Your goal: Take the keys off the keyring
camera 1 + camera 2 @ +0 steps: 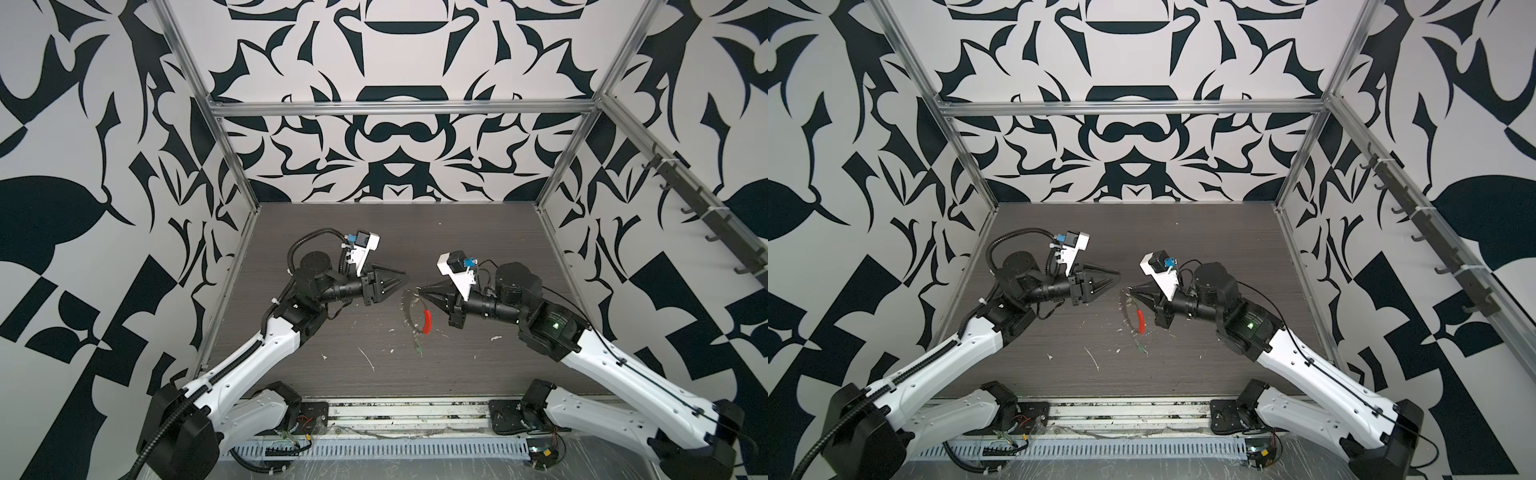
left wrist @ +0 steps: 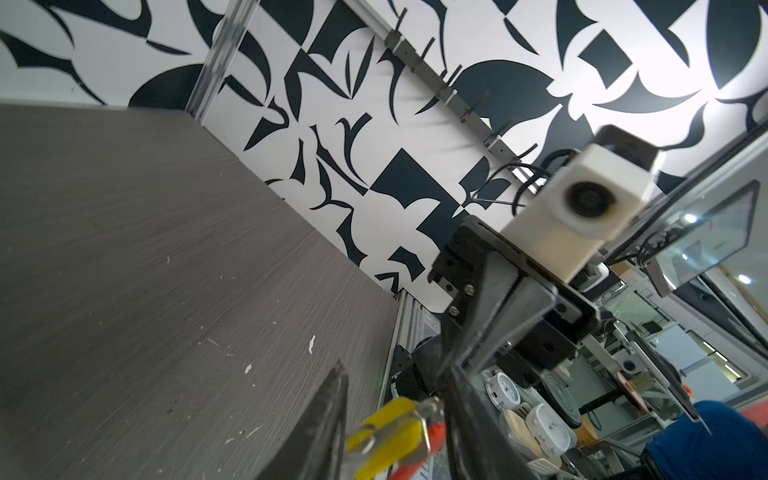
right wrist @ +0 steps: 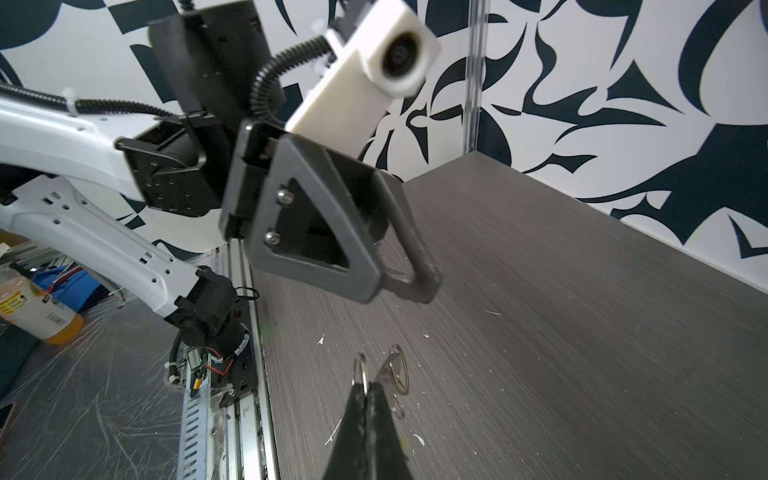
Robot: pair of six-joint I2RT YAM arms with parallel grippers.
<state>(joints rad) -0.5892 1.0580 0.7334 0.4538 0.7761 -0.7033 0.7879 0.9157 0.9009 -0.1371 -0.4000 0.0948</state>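
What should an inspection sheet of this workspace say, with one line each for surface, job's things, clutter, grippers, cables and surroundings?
Surface: dark wood-grain table, no damage seen.
Job's things: keyring, a wire loop partly sleeved in red, hangs from the right gripper; green tag at its low end; yellow key near its top.
Clutter: white scraps scattered on the table.
Grippers: right gripper shut on the keyring; left gripper open, yellow key still beyond its fingertips.
Cables: black conduit on the left arm, away from the keyring.
Surroundings: patterned walls; hook rail on one wall.
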